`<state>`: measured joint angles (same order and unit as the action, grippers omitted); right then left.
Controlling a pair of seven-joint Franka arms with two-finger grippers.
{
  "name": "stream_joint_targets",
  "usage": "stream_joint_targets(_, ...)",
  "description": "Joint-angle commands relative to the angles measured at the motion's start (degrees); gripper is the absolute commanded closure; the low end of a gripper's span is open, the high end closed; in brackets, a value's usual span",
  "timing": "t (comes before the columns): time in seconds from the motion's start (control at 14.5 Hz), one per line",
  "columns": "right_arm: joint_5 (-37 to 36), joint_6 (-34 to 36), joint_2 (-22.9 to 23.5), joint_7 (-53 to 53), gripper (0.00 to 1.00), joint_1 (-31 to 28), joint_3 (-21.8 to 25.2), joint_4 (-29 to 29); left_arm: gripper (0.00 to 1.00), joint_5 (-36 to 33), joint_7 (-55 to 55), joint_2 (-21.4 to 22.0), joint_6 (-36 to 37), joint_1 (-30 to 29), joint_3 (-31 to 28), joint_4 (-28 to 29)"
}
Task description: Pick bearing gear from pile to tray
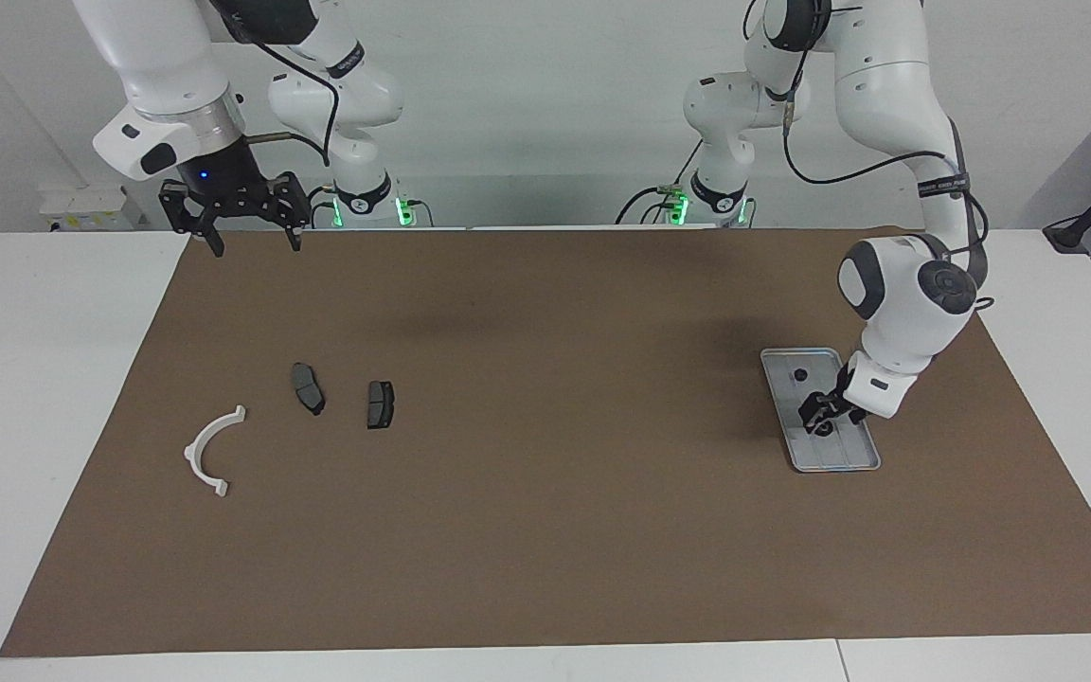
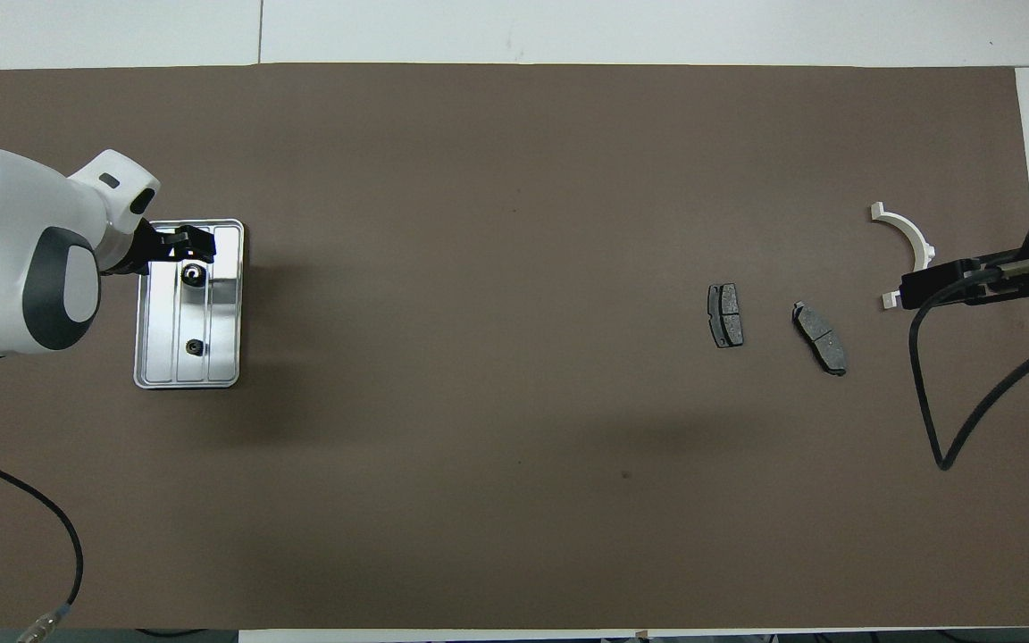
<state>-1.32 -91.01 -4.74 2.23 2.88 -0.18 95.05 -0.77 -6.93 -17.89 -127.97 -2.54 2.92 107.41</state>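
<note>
The left gripper (image 1: pixel 822 417) hangs low inside the tray (image 1: pixel 778 379) at the left arm's end of the surface, fingers released over a small black bearing gear (image 2: pixel 195 275) so it lands beside another (image 2: pixel 196 347), while the right gripper (image 1: pixel 247 225), fingers released, waits near the pile.

A plain brown mat (image 1: pixel 545 530) covers the white worktop (image 1: pixel 34 379). The tray (image 2: pixel 227 308) is shiny silver-grey and holds two small black round pieces (image 2: pixel 195 347). The two brake-pad-shaped pieces (image 1: pixel 308 387) are dark grey. The curved half-ring bracket (image 1: pixel 205 453) is white. Both arms are white with dark grey joints, black cables and black hands; their bases glow green.
</note>
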Motion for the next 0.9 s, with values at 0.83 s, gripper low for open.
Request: stream_joint_targets(0.83, 2.55, 0.92, -0.18, -1.00, 0.00, -0.07, 0.27, -0.39, 0.00, 0.16, -0.01, 16.83, 27.35, -0.10, 0.24, -7.84)
